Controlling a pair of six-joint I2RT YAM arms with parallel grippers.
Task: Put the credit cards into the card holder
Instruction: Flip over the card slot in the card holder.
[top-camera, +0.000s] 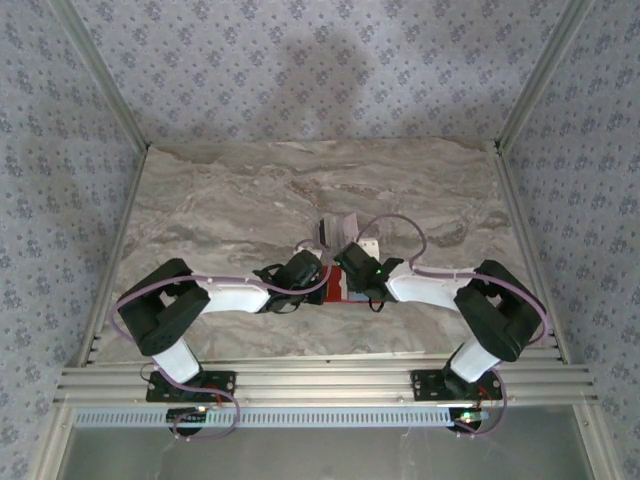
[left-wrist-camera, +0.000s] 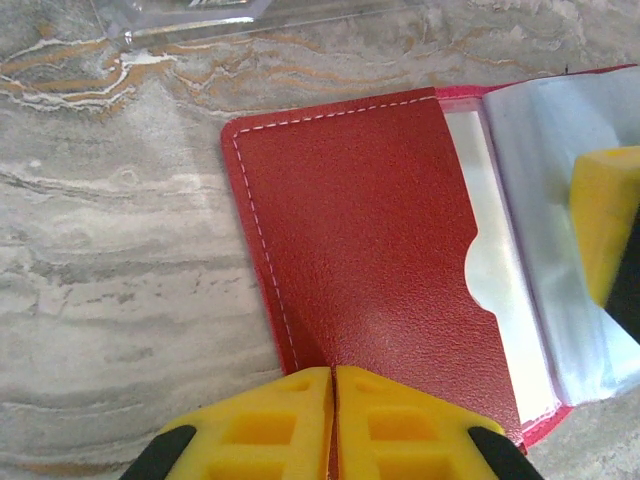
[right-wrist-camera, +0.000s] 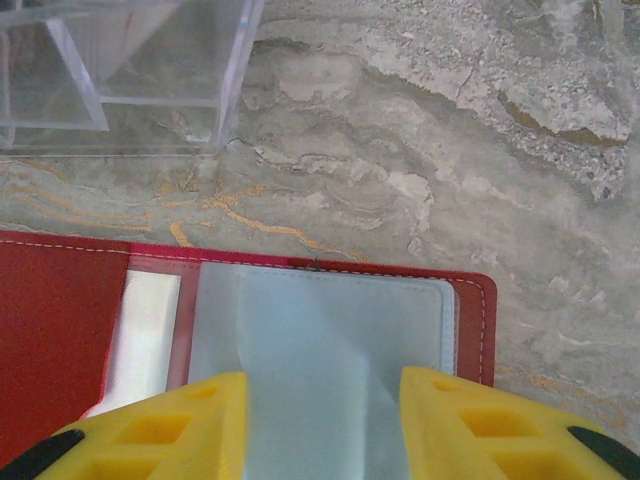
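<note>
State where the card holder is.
Top view: the card holder lies open on the table, left fingers pinching its red flap, right fingers over its pockets, a clear box beyond.

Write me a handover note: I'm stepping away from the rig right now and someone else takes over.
Left gripper: shut, tips at the near edge of the card holder.
Right gripper: open, straddling the pale pocket pages, no card seen in it.
The holder lies open on the table between the arms.
Credit cards: seemingly just beyond it by the clear stand, too small to count.
Done: holder open. Left: pick up the cards and slide them into pockets.
</note>
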